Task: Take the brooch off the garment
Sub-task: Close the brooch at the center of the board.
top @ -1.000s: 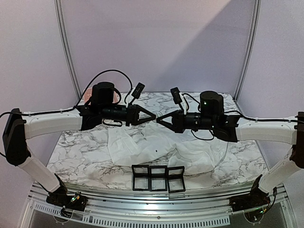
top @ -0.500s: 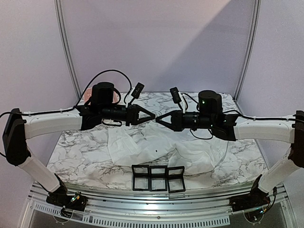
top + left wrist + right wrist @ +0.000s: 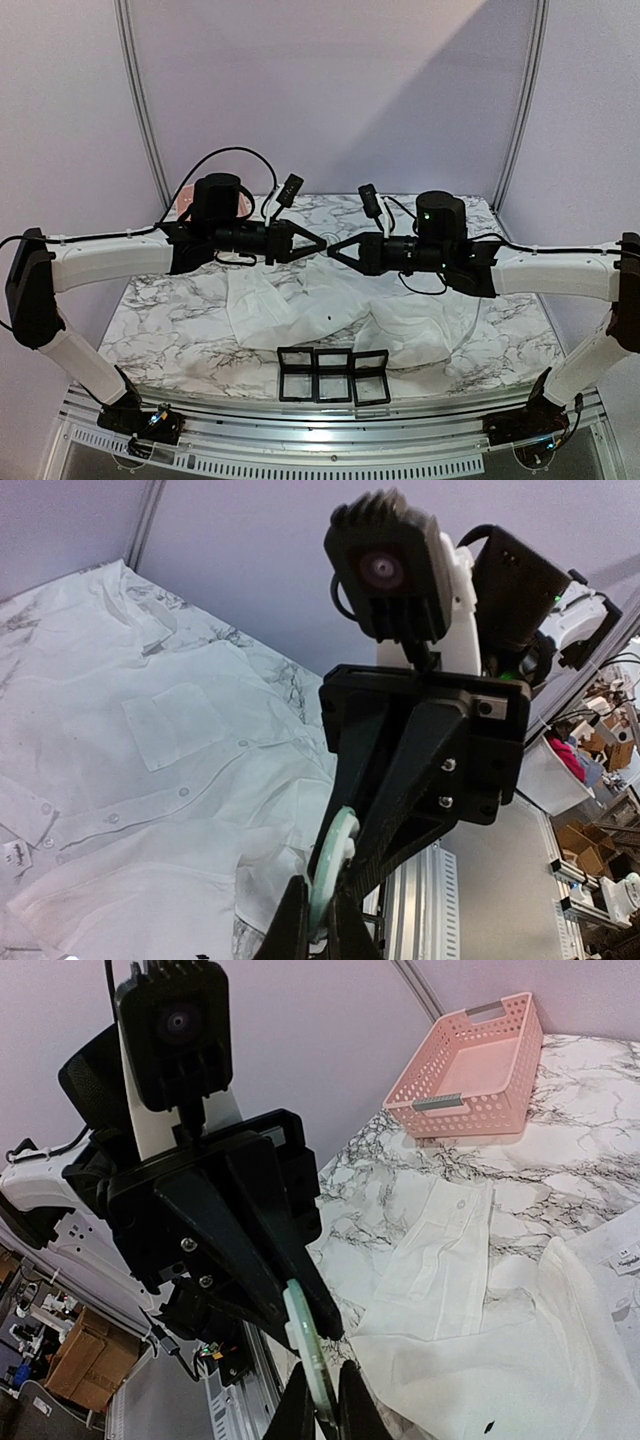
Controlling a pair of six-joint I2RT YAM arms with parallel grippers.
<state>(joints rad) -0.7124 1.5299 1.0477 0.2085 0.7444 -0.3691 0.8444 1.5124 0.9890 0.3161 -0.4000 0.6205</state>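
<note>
The brooch (image 3: pixel 335 865), a pale green and white disc, hangs edge-on in mid air between both grippers. My left gripper (image 3: pixel 318 905) is shut on its lower rim, and my right gripper (image 3: pixel 322 1392) is shut on the same disc (image 3: pixel 305 1345) from the opposite side. In the top view the left gripper (image 3: pixel 321 246) and right gripper (image 3: pixel 334 249) meet tip to tip above the table. The garment (image 3: pixel 330 305), a wrinkled white shirt, lies spread on the marble table (image 3: pixel 160 320) below them, apart from the brooch.
Three black open boxes (image 3: pixel 333 373) stand in a row at the table's front edge. A pink basket (image 3: pixel 470 1060) sits on the far left part of the table. Metal frame posts (image 3: pixel 140 100) rise at the back corners.
My right arm has edged slightly left toward the left gripper, and its jaws have closed a little tighter on the brooch. The left arm has stayed put.
</note>
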